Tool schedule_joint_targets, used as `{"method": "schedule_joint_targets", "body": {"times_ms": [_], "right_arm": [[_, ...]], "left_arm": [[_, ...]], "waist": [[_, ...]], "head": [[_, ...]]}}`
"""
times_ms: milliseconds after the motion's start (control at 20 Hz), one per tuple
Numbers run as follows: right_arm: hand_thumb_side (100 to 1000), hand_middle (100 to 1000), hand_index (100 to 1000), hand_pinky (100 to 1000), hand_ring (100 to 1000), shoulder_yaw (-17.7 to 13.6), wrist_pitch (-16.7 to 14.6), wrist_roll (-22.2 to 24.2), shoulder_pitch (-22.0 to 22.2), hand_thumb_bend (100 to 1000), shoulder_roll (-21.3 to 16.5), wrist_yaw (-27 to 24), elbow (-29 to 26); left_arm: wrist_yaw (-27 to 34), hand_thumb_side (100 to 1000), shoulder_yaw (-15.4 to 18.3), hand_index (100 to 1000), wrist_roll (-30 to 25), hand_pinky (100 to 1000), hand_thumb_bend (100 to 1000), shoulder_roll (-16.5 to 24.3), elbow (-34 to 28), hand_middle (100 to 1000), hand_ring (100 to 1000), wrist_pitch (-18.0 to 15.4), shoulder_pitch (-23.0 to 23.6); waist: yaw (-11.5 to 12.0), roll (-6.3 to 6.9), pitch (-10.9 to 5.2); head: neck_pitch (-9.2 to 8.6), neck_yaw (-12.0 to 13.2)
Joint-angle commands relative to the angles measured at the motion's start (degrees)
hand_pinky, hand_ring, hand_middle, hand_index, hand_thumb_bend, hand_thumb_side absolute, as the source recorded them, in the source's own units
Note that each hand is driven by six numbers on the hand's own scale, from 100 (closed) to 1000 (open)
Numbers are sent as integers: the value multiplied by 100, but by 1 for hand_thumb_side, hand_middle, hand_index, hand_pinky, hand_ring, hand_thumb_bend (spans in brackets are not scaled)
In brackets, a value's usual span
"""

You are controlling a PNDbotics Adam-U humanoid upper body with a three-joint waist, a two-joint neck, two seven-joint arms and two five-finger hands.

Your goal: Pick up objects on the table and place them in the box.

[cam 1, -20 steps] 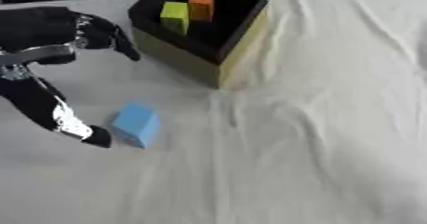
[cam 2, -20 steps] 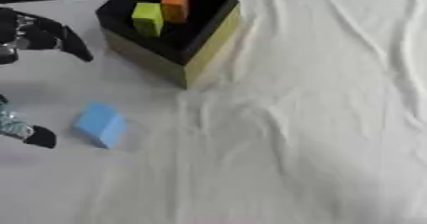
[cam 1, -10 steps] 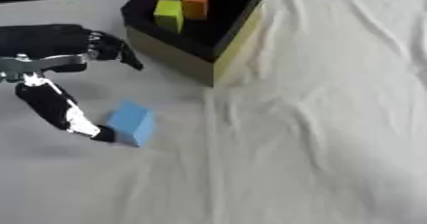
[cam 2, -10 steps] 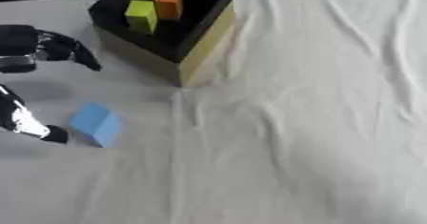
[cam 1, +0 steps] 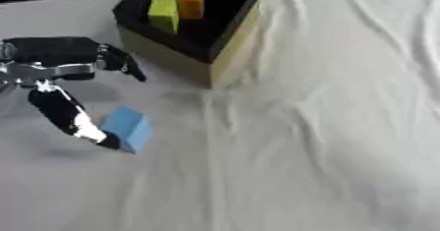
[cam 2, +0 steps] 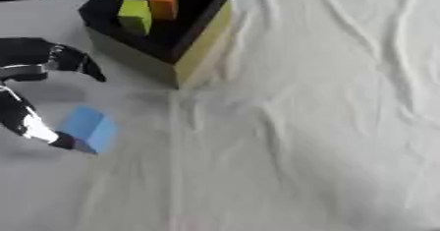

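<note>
A light blue block (cam 1: 127,127) lies on the white cloth, in front of the box and to its left. My left hand (cam 1: 53,54) reaches in from the left edge and is open, straddling the block's left side. Its thumb (cam 1: 67,116) rests with the tip against the block's lower left edge. Its fingers (cam 1: 119,64) curve above the block, apart from it, close to the box's near wall. The box (cam 1: 176,63) is black inside with yellowish outer walls and holds a green block (cam 1: 163,14) and an orange block (cam 1: 191,0). No right hand shows.
A wrinkled white cloth (cam 1: 326,127) covers the table, with folds running down from the box's near corner. The box stands at the top, left of the middle.
My left hand's fingers have come down and to the right, closer to the blue block, and the thumb tip now sits at its edge. The block has not moved.
</note>
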Motion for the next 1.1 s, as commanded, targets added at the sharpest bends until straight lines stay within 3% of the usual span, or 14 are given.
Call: {"method": "schedule_joint_targets", "body": {"times_ms": [50, 350, 1100], "right_arm": [[750, 707, 801, 815, 819, -89, 17, -67, -54, 100, -98, -63, -84], [764, 705, 800, 815, 817, -96, 56, -85, -23, 100, -92, -87, -84], [780, 699, 798, 815, 812, -113, 121, -143, 11, 100, -46, -160, -84]], "left_arm": [[-147, 532, 11, 884, -58, 793, 695, 116, -66, 796, 814, -75, -106], [-182, 460, -39, 889, -209, 795, 604, 94, -99, 821, 821, -140, -133], [-284, 360, -221, 888, -552, 801, 478, -77, 201, 831, 831, -247, -230]], "waist": [[-8, -17, -112], [-13, -11, -113], [-54, -3, -88]], "head": [[-40, -129], [-4, -152], [47, -106]]}}
